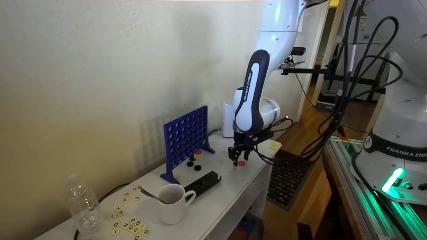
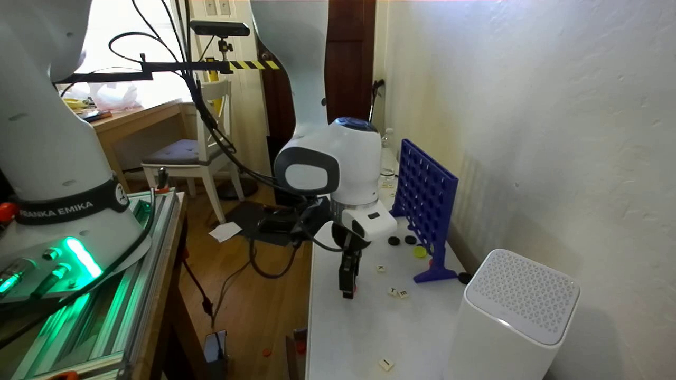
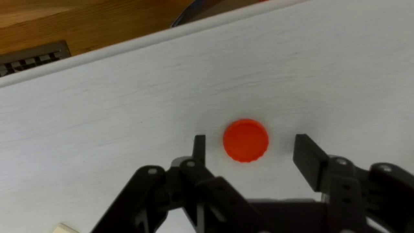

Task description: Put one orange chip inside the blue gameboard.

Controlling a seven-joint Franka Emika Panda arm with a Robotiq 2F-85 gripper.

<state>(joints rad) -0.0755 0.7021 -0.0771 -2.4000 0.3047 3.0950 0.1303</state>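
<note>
The orange chip [image 3: 245, 140] lies flat on the white tabletop in the wrist view. It shows in an exterior view [image 1: 241, 163] and is mostly hidden behind a finger in an exterior view [image 2: 355, 288]. My gripper [image 3: 251, 140] is open, pointing down. Its fingertips are on either side of the chip with a gap at each side, a little nearer on the left. The gripper also shows low over the table in both exterior views [image 1: 241, 160] [image 2: 348, 291]. The blue gameboard [image 1: 186, 136] stands upright on its feet near the wall, also in an exterior view [image 2: 425, 198].
Black chips [image 1: 197, 167], a yellow chip [image 2: 420, 252] and a red chip [image 1: 198, 152] lie by the gameboard. A remote [image 1: 203, 183], a white mug [image 1: 171, 208] with a spoon, letter tiles [image 1: 133, 226], a bottle [image 1: 83, 206] and a white box [image 2: 517, 316] stand or lie on the table.
</note>
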